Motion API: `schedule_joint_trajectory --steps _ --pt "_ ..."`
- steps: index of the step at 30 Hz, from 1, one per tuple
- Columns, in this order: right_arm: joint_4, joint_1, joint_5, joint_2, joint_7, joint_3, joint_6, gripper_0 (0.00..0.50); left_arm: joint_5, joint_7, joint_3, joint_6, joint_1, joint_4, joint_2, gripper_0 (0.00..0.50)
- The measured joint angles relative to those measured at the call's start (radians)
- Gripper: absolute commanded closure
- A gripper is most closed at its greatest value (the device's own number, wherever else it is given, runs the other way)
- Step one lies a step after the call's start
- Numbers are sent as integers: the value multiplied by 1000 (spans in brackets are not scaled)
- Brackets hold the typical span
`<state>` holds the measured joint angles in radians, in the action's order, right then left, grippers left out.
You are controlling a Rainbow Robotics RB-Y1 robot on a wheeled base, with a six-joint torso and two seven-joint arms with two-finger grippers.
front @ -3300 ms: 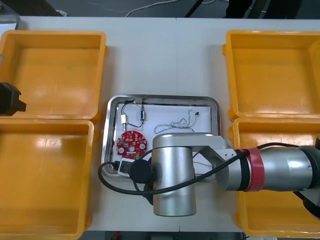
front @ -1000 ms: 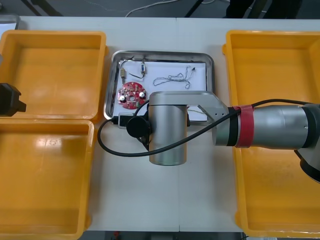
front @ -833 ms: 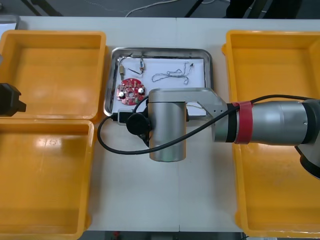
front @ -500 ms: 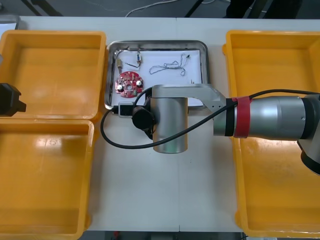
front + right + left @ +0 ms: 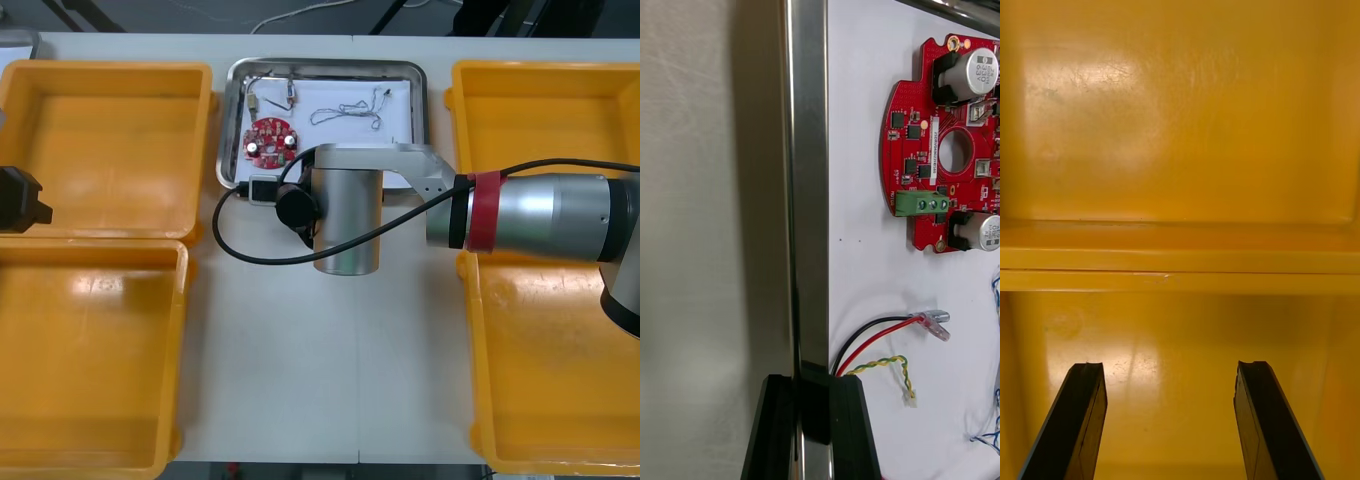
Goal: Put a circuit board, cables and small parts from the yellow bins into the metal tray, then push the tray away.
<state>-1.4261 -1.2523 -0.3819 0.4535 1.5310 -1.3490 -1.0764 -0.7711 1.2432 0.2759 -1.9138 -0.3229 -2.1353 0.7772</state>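
Note:
The metal tray (image 5: 422, 100), white inside, lies near the table's far edge between the far yellow bins. In it are a round red circuit board (image 5: 271, 140), a twisted blue and white cable (image 5: 345, 112) and a black cable (image 5: 262, 85). My right arm (image 5: 345, 220) reaches over the tray's near side. In the right wrist view my right gripper (image 5: 811, 384) is shut on the tray's rim (image 5: 809, 187); the circuit board (image 5: 940, 150) and a red and yellow cable (image 5: 880, 337) lie just inside it. My left gripper (image 5: 1169, 420) hangs open over the left bins (image 5: 1180, 259).
Two yellow bins (image 5: 105, 150) stand at the left and two more (image 5: 545, 140) at the right, all bare inside. My left arm (image 5: 20, 198) is parked at the left edge. A black cable from my right wrist (image 5: 250, 250) loops over the bare table.
The tray has slid away from me toward the far edge of the table, with my right gripper still on its near rim. The left arm has not moved.

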Motion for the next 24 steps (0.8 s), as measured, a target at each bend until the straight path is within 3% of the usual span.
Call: schedule_joint_trajectory --steps 15,24 --pt "120 -38 70 -5 0 -1 93 500 0 0 0 0 0 0 0 0" --pt "186 -49 140 -5 0 -25 224 500 0 0 0 0 0 0 0 0"
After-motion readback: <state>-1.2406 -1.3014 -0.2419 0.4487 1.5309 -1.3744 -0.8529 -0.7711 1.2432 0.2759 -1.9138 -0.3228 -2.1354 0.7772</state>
